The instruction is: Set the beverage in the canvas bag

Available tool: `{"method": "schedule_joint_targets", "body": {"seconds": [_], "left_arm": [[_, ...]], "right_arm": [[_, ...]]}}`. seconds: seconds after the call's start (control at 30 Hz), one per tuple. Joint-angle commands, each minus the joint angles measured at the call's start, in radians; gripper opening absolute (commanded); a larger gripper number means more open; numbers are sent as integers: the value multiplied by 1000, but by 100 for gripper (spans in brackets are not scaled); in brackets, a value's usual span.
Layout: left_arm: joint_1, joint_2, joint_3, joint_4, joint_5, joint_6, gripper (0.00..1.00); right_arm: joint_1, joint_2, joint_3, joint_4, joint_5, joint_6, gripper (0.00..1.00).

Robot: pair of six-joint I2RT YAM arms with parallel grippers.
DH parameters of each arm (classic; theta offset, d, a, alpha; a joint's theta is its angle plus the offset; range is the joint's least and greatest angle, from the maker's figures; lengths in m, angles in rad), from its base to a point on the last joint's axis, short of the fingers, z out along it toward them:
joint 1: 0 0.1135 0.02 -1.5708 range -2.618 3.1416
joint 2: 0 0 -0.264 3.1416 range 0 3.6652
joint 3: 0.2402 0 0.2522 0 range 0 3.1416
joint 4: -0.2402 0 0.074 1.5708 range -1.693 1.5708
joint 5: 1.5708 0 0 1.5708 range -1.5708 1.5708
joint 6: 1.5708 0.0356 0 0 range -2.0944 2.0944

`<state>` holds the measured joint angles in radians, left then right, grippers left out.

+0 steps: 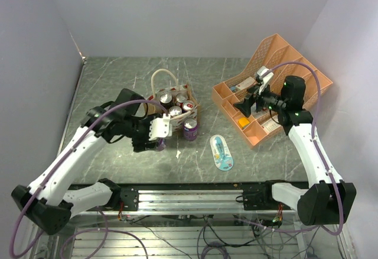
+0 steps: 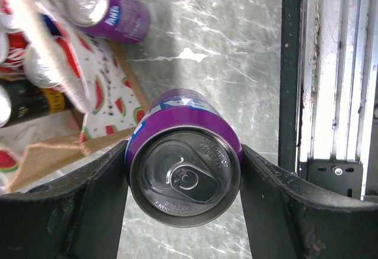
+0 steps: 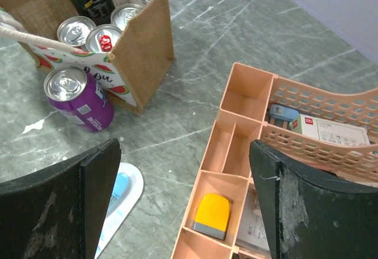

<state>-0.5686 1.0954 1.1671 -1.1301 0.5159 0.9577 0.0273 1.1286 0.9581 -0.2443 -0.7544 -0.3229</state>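
Observation:
My left gripper is shut on a purple beverage can, upright, with a black finger pressed on each side. It is just in front of the canvas bag, a tan tote with watermelon prints and white handles, which holds several cans. A second purple can stands on the table against the bag's near side and shows in the right wrist view. My right gripper is open and empty above the orange organizer; its jaws stand wide apart in the right wrist view.
An orange mesh desk organizer at the right holds small boxes and a yellow item. A blue and white flat package lies between the bag and the organizer. A metal rail runs along the table's near edge.

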Motion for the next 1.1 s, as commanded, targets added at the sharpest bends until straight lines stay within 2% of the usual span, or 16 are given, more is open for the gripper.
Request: {"method": "schedule_joint_targets", "body": {"seconds": [0.0, 0.2, 0.43, 0.67, 0.93, 1.07], "left_arm": [[-7, -102, 81, -3, -32, -129, 7], [70, -155, 119, 21, -25, -186, 7], [255, -147, 163, 178, 99, -374, 7], [274, -71, 235, 297, -46, -517, 7], [274, 18, 234, 500, -47, -620, 7], [274, 70, 215, 595, -32, -661, 7]], "right_arm": [[-7, -4, -8, 15, -72, -33, 90], [16, 38, 36, -36, -165, -84, 90], [236, 140, 138, -129, -101, -223, 90], [414, 272, 215, -93, -80, -249, 90], [580, 360, 282, -69, -34, -248, 79], [617, 380, 299, -79, -27, -249, 67]]}}
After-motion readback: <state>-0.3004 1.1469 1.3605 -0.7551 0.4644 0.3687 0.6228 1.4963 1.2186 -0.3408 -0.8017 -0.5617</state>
